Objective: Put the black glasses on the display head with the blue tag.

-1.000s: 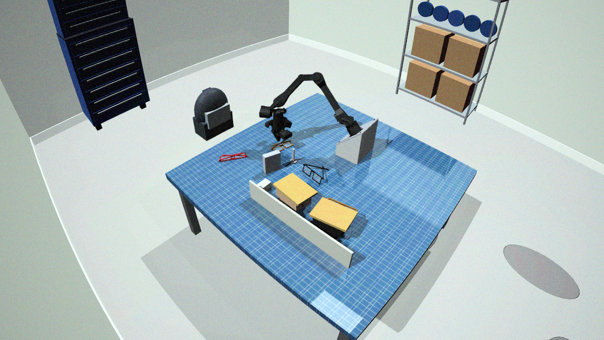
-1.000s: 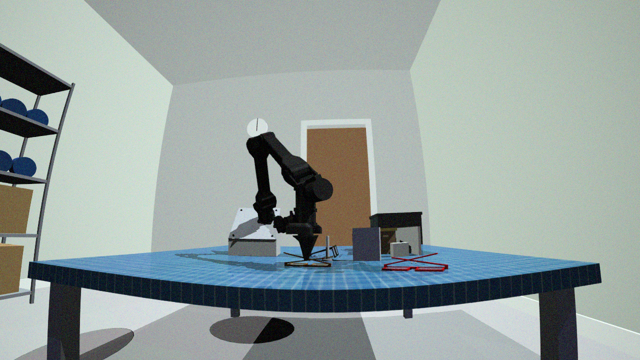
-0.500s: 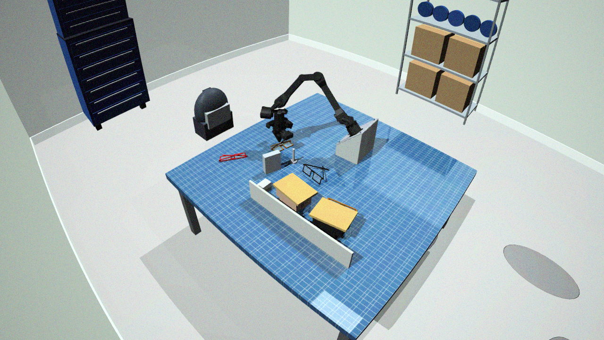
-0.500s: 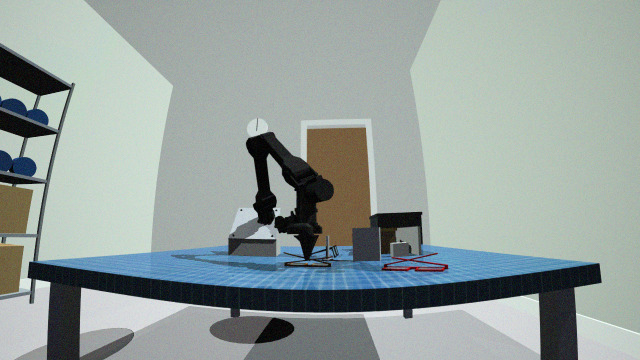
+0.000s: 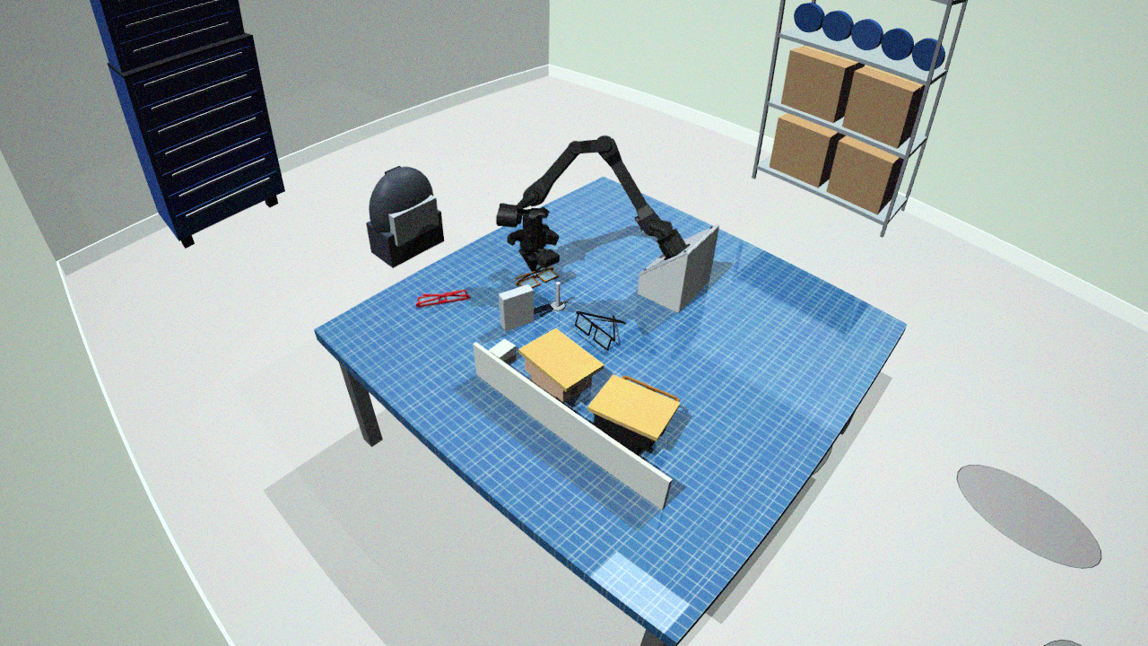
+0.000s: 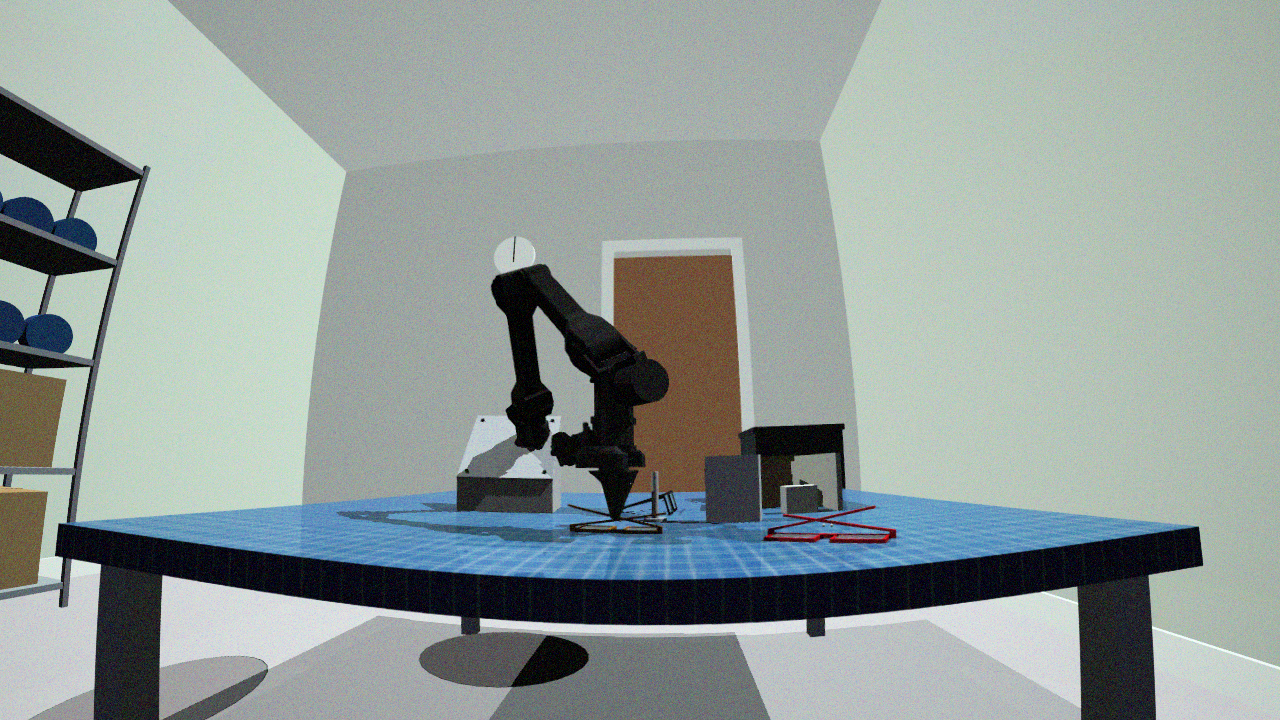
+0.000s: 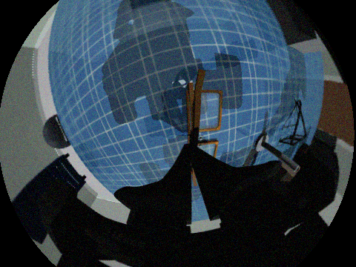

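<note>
Black fingers of the gripper (image 6: 617, 514) are pressed fully together, tips down at the orange glasses (image 6: 615, 526) lying flat near the desk's far-left edge as seen from above; whether that thin frame is pinched cannot be told. The black glasses (image 5: 599, 327) lie near the middle of the blue gridded desk (image 5: 762, 385), apart from the gripper, just beside a small grey post (image 5: 556, 297). Red glasses (image 5: 442, 299) lie toward the left corner.
</note>
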`<state>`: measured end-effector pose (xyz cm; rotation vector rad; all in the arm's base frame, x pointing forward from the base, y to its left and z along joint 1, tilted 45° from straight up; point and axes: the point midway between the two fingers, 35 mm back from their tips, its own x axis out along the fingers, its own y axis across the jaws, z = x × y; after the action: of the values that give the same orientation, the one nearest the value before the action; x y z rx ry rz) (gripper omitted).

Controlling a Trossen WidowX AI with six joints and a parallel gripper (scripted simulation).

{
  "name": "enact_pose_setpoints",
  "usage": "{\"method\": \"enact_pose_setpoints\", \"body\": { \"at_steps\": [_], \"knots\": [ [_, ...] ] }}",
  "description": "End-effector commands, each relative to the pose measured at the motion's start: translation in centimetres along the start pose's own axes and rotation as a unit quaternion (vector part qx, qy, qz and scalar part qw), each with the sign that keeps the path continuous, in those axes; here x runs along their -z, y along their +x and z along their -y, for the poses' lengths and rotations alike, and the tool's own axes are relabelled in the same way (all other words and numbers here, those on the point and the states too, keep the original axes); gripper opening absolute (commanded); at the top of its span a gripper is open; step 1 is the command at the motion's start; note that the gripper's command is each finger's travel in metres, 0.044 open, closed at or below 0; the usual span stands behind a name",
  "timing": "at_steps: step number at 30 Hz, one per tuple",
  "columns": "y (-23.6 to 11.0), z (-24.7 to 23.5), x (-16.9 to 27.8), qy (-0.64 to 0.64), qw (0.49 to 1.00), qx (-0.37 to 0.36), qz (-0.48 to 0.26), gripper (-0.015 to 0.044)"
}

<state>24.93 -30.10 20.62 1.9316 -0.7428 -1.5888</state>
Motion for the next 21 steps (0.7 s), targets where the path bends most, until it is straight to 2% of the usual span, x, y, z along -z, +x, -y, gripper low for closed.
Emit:
{"method": "enact_pose_setpoints", "body": {
  "at_steps": [1, 9, 17, 20, 21],
  "knots": [
    [0.1, 0.4, -0.1, 0.002, 1.000, 0.001, 0.002, 0.0000],
    [-0.3, 0.3, -0.1, 0.002, 1.000, 0.001, 0.002, 0.0000],
    [-5.8, -4.2, -0.1, 0.003, 1.000, 0.000, 0.001, 0.0000],
    [-6.0, -4.3, -0.1, 0.003, 1.000, 0.000, 0.001, 0.0000],
    [-5.7, -4.3, 0.1, 0.007, 1.000, -0.007, -0.004, 0.0026]
  ]
}}
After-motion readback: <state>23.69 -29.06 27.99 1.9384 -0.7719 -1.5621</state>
